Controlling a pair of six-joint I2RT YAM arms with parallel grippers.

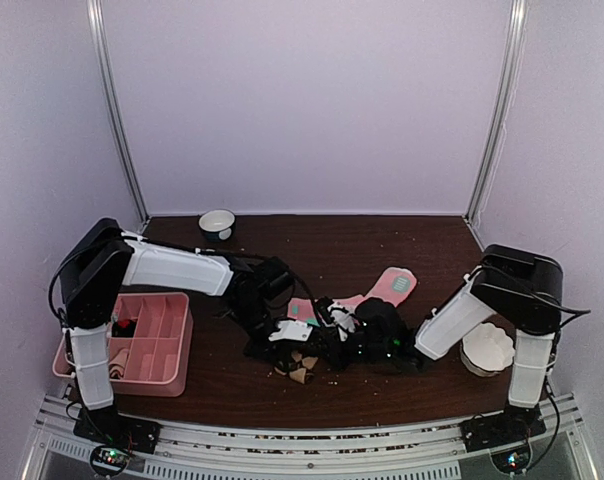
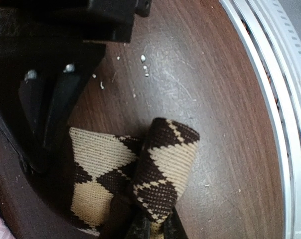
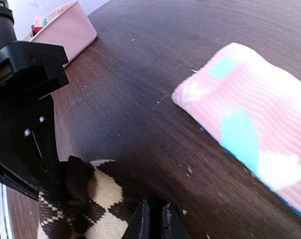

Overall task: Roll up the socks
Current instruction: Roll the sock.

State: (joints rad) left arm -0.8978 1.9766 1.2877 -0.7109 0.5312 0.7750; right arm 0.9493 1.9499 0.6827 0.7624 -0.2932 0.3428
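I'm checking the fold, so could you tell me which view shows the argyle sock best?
The left wrist view: the argyle sock fills mid-frame, its rolled-over end sharp. The right wrist view catches only a corner; the top view shows small, mostly hidden scraps.

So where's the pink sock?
In the top view, the pink sock lies flat right of centre, just behind the argyle sock.

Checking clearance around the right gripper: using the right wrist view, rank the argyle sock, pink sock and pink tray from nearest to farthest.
1. argyle sock, at the right gripper, lower left.
2. pink sock, off to the right.
3. pink tray, far upper left.
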